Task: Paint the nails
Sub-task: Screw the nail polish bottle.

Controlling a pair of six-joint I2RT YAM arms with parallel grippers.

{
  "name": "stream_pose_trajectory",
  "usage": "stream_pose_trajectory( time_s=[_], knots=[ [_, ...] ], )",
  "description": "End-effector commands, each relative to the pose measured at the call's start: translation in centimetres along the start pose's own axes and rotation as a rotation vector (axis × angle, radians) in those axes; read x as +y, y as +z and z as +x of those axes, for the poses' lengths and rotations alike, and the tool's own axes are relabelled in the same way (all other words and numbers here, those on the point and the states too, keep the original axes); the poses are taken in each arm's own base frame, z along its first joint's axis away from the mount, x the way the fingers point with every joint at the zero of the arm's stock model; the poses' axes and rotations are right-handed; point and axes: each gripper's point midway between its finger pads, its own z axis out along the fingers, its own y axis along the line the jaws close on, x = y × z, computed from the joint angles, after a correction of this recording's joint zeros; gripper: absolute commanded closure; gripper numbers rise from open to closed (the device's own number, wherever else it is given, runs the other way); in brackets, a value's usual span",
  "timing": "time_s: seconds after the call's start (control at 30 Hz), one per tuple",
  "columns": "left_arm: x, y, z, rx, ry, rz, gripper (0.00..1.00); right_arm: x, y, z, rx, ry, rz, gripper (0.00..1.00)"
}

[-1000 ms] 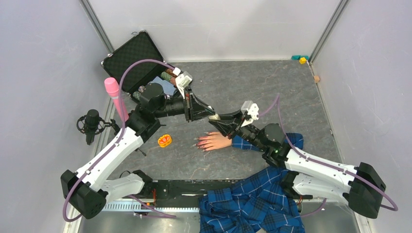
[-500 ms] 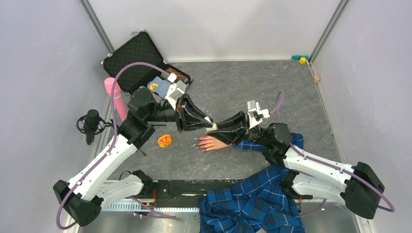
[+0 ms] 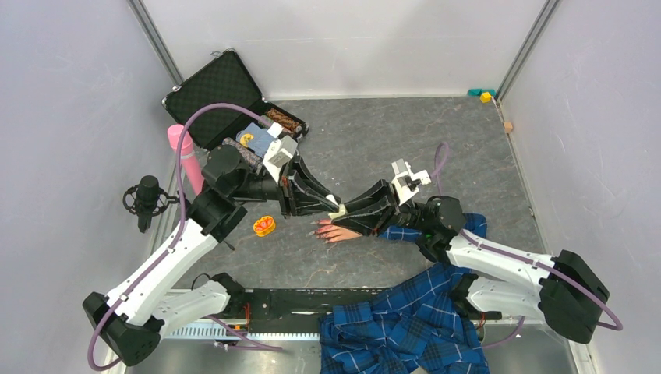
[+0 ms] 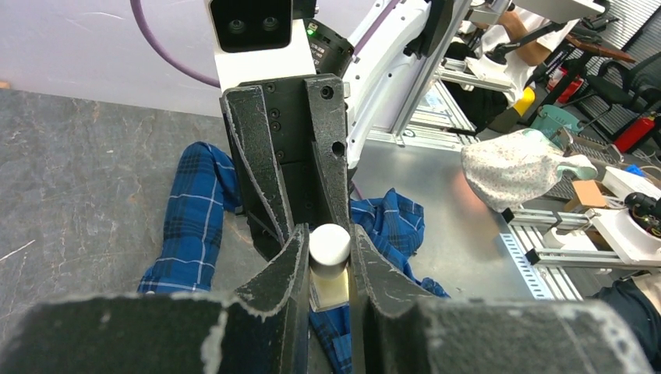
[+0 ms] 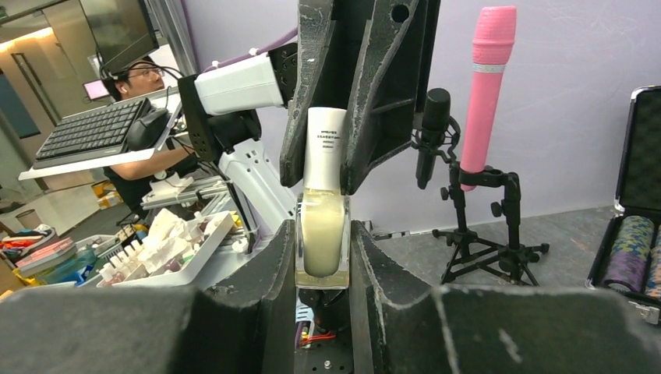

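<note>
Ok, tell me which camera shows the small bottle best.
Right wrist: the bottle appears side-on, clear body in the right gripper, white cap in the left gripper. Left wrist shows only the cap end-on; top external shows a pale speck between the grippers.

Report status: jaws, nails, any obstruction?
Left jaws shut on white cap. Right jaws shut on clear bottle, cap not yet off. Nails exposed on mannequin hand below; nothing over them.

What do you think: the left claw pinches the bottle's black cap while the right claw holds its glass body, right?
No: the cap is white, not black, per the right wrist view. The left claw pinches it; the right claw holds the glass body.
</note>
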Motion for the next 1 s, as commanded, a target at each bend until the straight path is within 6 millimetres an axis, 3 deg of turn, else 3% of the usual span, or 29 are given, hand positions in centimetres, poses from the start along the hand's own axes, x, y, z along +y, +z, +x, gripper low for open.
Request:
stream_pose_trajectory(
  time_s=[0.0,0.07,0.13,0.2,0.23,0.4,0.7,0.97],
  knots=[
    [-1.5,-0.1,1.4,0.047,-0.033,0.06,0.78,1.8,0.8,-3.9,-0.115,-0.124,-0.079,1.0],
    [-0.7,-0.1,1.2,0.043,-0.018,0.01,0.47,1.2,0.8,-3.6,-0.092,-0.145,-0.048,1.0],
    [0.3,-0.3,1.3,0.048,-0.013,-0.066,0.23,0.0,0.6,-3.0,-0.06,-0.169,0.009,1.0],
    [1.6,-0.8,1.2,0.041,0.002,-0.162,0.04,-1.3,0.3,-2.3,-0.017,-0.199,0.077,1.0],
    [2.3,-1.1,1.1,0.034,0.013,-0.214,0.0,-1.8,0.1,-2.3,-0.006,-0.22,0.108,1.0],
    [5.3,-3.0,0.3,-0.007,0.044,-0.448,0.0,-4.5,-1.7,-1.2,0.078,-0.314,0.267,1.0],
    [6.1,-3.9,-0.8,-0.094,0.034,-0.513,0.0,-10.5,-6.4,2.4,0.241,-0.43,0.587,1.0],
    [11.8,-4.3,2.0,-0.079,-0.249,-0.685,0.0,-11.4,-9.3,5.6,0.275,-0.475,0.796,1.0]
  ],
)
